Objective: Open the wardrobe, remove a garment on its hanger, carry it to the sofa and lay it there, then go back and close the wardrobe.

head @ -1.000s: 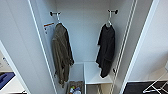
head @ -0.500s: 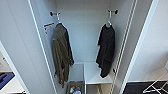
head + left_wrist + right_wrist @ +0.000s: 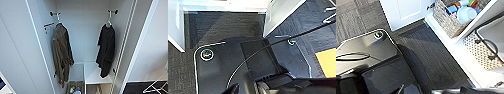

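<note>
Nothing of the wardrobe's contents is shifting against the earlier head frames; you are seeing the same framing, so the base is sitting about where it was.

From the head camera you are looking into the tall white wardrobe (image 3: 82, 37), its slim doors already swung wide. The black short-sleeved top of limp cloth (image 3: 106, 48) is hanging on its thin white hanger (image 3: 109, 20) from a peg on the right-hand inner wall, well apart from the longer olive-brown jacket (image 3: 61, 53) on the opposite wall. A white shelf (image 3: 96, 75) is lying just below the black top's hem.

Your left wrist camera is pointing down at dark grey carpet (image 3: 225, 26) and the foot of a white panel (image 3: 280, 15); I cannot tell how that gripper's fingers are standing.

Your right wrist camera is looking at the wardrobe's bottom, where a woven basket of small bottles (image 3: 453, 17) is sitting; the right gripper's fingers cannot be told either.

To my judgement, opening is done and you are starting the take-out step. That calls for raising an arm to the hanger and lifting its hook clear of the peg.
</note>
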### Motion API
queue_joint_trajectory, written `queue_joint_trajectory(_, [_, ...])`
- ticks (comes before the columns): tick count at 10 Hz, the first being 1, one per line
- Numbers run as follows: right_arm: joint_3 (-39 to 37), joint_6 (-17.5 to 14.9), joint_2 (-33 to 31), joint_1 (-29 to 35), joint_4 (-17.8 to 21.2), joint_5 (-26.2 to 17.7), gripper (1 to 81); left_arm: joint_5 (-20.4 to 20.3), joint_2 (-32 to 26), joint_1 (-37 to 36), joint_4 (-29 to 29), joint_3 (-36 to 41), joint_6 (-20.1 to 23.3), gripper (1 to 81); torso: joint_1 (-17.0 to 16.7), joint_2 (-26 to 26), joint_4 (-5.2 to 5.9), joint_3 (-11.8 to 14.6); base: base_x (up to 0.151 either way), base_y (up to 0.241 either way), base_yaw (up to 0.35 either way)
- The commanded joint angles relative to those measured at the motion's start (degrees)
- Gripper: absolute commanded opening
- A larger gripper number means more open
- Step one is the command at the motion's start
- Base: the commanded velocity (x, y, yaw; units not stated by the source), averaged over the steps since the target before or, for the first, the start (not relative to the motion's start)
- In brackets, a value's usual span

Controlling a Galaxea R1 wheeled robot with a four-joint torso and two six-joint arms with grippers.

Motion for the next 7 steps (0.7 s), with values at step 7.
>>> queue_joint_trajectory(7, [-12.85,31.55,2.18,15.79,-2.41,-12.91,81.1,1.31,0.56,-2.02,0.36,-2.53,-0.55,81.1,0.02,0.0,0.0,0.0,0.0,0.0,0.0])
